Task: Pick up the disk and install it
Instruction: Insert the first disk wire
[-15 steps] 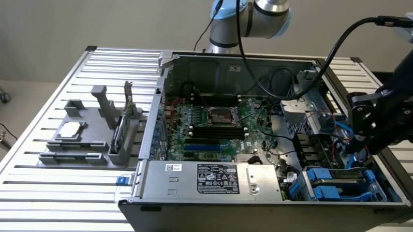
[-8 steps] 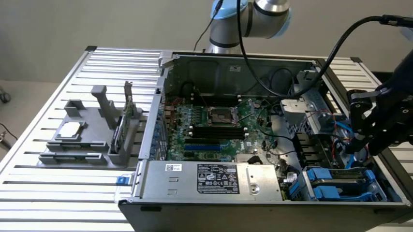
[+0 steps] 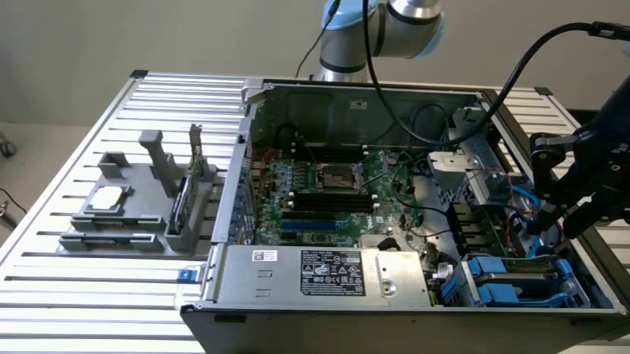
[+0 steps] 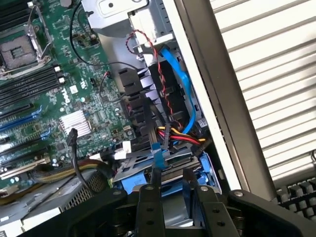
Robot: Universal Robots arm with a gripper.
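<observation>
Because the gripper (image 4: 171, 174) crosses it, the disk (image 4: 129, 183) is partly hidden.

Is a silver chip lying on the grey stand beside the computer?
Yes, the exterior view shows the silver chip lying flat on the grey stand.

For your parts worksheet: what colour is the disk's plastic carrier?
The carrier is blue; exterior view shows it best.
</observation>
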